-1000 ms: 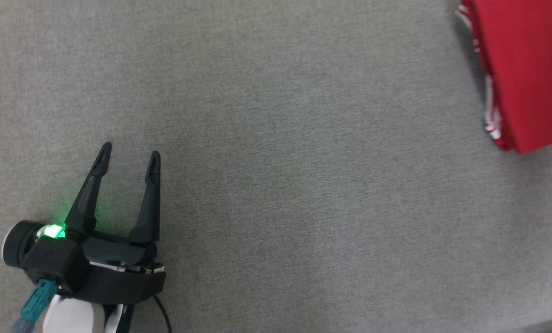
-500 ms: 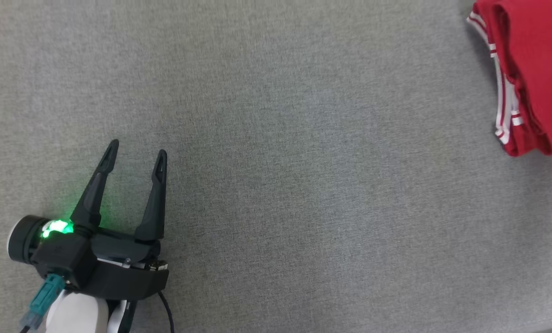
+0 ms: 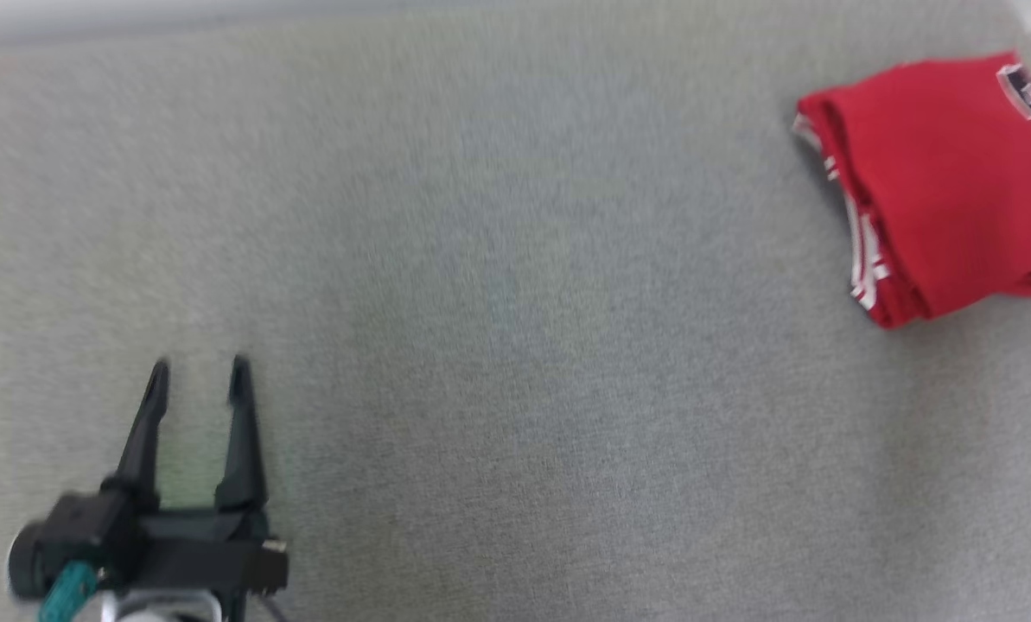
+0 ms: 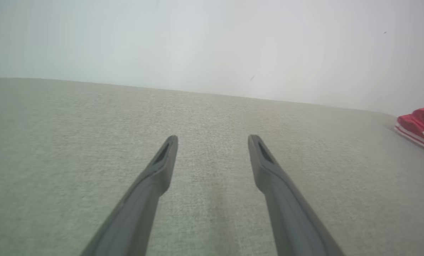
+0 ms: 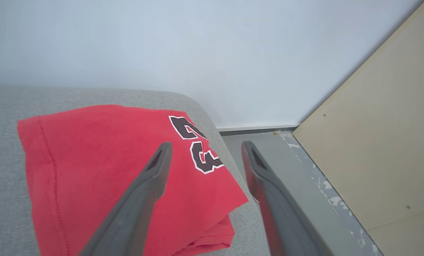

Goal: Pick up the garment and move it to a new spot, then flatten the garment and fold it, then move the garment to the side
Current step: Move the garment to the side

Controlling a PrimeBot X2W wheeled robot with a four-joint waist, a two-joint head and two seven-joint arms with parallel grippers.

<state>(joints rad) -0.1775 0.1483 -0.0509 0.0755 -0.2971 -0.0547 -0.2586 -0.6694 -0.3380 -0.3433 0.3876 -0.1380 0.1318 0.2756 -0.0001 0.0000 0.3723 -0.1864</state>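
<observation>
The left gripper (image 3: 199,367) hangs empty over the near left part of the cushion (image 3: 515,345), its fingers spread with nothing between them; it showed the same gap half a second ago. What has changed is the head view itself: it is blurred and the whole picture has shifted, so the camera has swung and the things have not. The cushion's far edge and the black number now show. The garment (image 3: 930,190) lies folded at the cushion's far right end, striped trim along its left edge, well apart from the left gripper. The right gripper (image 5: 206,144) hovers just above the garment, open and holding nothing. Off the cushion's right end lie the floor (image 5: 304,188) and a board (image 5: 375,142); beyond it stands the wall (image 5: 162,42). The garment looks folded and set aside, so the task appears all but done.
</observation>
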